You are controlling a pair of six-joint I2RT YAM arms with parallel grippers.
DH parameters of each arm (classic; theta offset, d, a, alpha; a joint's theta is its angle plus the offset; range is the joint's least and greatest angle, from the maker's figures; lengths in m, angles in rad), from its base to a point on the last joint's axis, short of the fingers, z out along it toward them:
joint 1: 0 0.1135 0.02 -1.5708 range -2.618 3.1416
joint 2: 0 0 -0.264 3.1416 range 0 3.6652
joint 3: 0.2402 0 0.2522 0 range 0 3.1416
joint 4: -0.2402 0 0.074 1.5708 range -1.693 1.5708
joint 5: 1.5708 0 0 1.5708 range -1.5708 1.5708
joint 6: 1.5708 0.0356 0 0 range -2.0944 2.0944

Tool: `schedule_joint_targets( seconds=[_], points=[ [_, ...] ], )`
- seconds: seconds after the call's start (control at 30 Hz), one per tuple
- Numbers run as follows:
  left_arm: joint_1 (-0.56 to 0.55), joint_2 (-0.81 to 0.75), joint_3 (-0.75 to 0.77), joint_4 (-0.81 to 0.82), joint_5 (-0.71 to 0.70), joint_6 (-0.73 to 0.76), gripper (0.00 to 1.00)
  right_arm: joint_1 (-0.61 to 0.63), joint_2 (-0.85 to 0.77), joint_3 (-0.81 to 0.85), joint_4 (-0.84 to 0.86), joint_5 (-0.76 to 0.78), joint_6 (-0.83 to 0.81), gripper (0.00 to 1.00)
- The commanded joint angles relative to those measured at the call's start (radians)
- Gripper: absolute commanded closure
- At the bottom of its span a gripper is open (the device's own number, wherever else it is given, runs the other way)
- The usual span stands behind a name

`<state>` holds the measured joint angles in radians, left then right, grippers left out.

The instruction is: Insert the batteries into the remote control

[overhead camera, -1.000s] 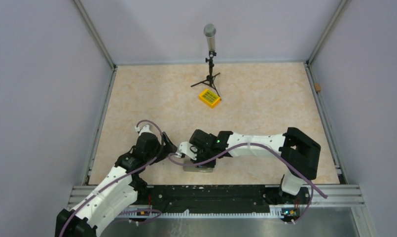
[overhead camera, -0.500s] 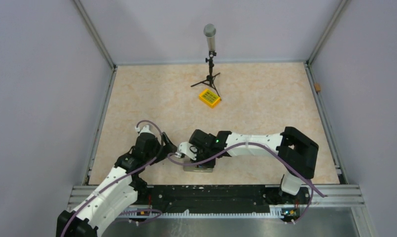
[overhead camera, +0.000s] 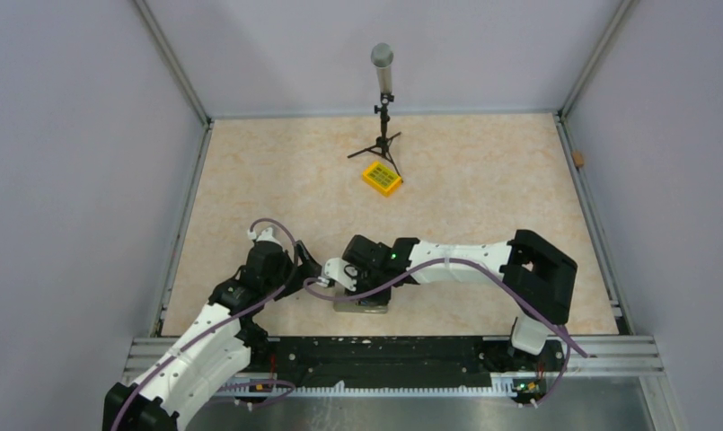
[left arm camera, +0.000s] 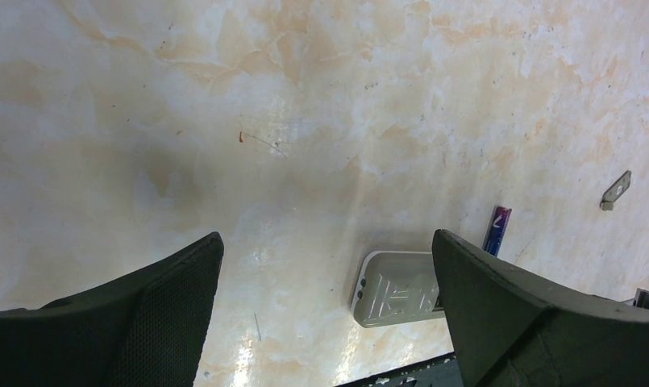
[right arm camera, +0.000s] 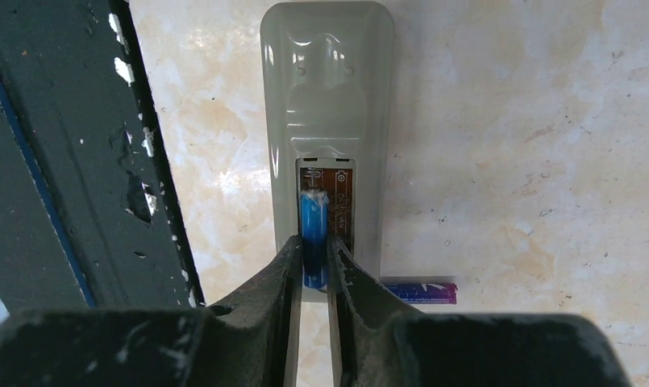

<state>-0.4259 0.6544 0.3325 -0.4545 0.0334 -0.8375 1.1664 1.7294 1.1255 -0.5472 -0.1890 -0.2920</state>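
Remote (right arm camera: 327, 97) bay (right arm camera: 342, 201), hidden from you overhead, shows on the right wrist: right gripper (right arm camera: 314, 246) pinches battery (right arm camera: 313, 222) inside; left gripper (left arm camera: 325, 236) spread.

Table (overhead camera: 483, 180); remote control (right arm camera: 327, 97) (back up), loose battery (right arm camera: 422, 292)

- The place was a robotics lab test cell, not a home or shop.
- Plain lilac walls (overhead camera: 70, 180) closed in three sides, joined by bare aluminium posts (overhead camera: 173, 67).
- A marble-patterned table (overhead camera: 474, 171) filled the floor of the cell.
- Two robot arms, left (overhead camera: 205, 346) and right (overhead camera: 461, 256), were bolted to a black rail (overhead camera: 384, 355) at the near edge, with purple cables (overhead camera: 483, 274) looping along them.
- A microphone (overhead camera: 382, 58) stood on a small tripod (overhead camera: 382, 144) at the far side.
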Motion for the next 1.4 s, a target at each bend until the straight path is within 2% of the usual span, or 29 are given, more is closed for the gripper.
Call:
schedule_joint_targets(
  seconds=[0.0, 0.53, 0.93, 1.37],
  points=[
    [0.004, -0.012, -0.012, 0.037, 0.009, 0.008, 0.01, -0.013, 0.008, 0.043, 0.008, -0.019, -0.016, 0.83],
    [0.007, 0.000, -0.013, 0.050, 0.021, 0.012, 0.01, -0.013, -0.017, 0.050, 0.014, -0.008, -0.004, 0.79],
    [0.007, 0.002, -0.010, 0.052, 0.026, 0.014, 0.01, -0.012, -0.083, 0.075, 0.035, 0.095, 0.021, 0.68],
    [0.013, -0.016, -0.013, 0.041, 0.026, 0.012, 0.01, -0.038, -0.027, 0.038, 0.134, 0.089, 0.047, 0.58]
  ],
)
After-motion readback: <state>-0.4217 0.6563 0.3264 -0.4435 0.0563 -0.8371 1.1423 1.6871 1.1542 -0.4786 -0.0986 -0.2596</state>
